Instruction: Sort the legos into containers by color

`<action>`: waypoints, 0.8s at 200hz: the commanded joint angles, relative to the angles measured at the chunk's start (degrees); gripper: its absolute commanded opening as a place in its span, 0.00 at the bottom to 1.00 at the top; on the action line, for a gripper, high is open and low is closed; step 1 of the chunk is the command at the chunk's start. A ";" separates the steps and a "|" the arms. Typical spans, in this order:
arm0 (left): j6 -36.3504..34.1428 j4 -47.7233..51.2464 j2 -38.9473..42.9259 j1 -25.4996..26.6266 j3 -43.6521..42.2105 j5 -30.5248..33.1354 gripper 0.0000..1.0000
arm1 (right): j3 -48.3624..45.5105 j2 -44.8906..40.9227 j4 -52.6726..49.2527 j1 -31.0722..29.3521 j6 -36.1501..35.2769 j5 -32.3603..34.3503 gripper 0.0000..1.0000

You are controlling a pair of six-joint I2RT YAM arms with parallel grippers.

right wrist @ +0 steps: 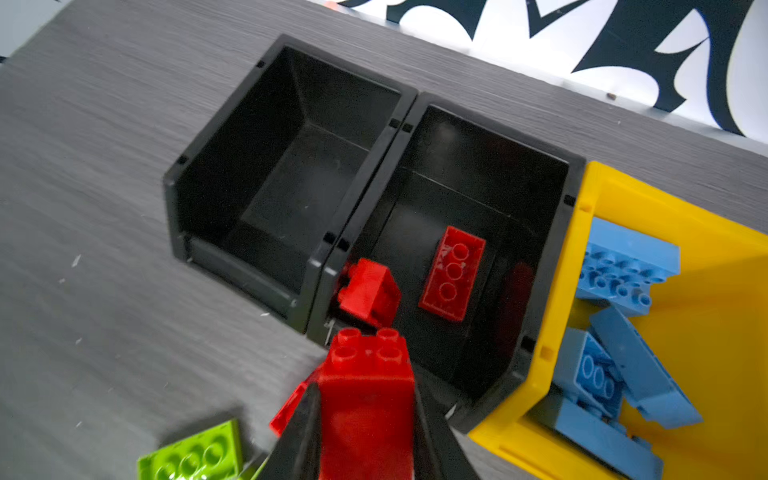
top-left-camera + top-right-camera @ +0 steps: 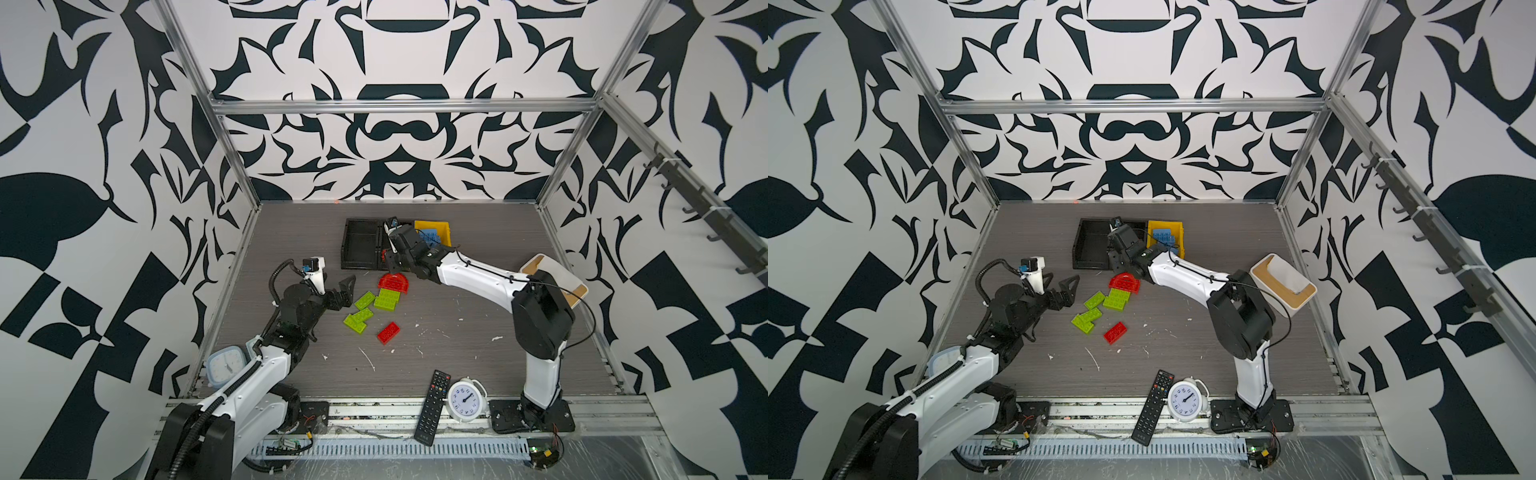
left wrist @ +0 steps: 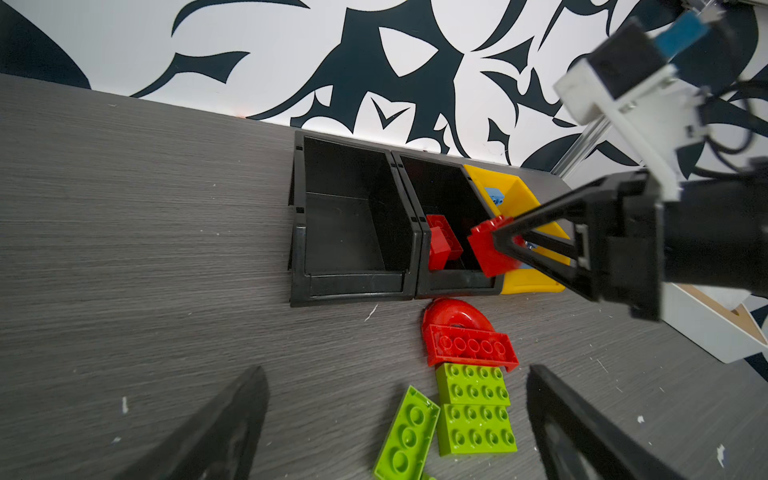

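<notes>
The right end effector [image 1: 368, 388] is closed tightly on a tall red brick [image 1: 368, 365]. It holds this brick with the studs pointing forward, above the front edge of the black tray [image 1: 490, 137] that stands next to the yellow bin [image 1: 567, 266]. Inside this tray there are two more pieces: a flat red brick [image 1: 453, 278] in the middle and a thicker red brick [image 1: 370, 293] leaning at the front corner, near the second black tray [image 1: 257, 124] that is joined to it. The yellow bin holds a heap of blue bricks [image 1: 627, 266]. The left end effector [image 2: 349, 293] is fully open and holds nothing; it hangs just beside the green bricks [image 2: 387, 299] on the table [image 2: 457, 353]. A red half-round piece [image 2: 394, 283] touches the far side of the green bricks, and a single red brick [image 2: 389, 332] lies alone, nearer to the front of the table
</notes>
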State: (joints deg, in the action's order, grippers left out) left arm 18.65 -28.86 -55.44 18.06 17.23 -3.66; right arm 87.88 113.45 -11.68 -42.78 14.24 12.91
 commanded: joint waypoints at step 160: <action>0.60 0.05 1.54 -0.06 0.70 0.74 0.99 | -0.77 -5.82 -5.43 -1.53 -3.34 -10.68 0.79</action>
State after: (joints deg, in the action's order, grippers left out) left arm 18.70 -28.84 -55.18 18.06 17.23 -3.66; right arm 91.37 116.53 -12.60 -41.39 13.02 9.34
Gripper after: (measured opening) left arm 0.994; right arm 0.766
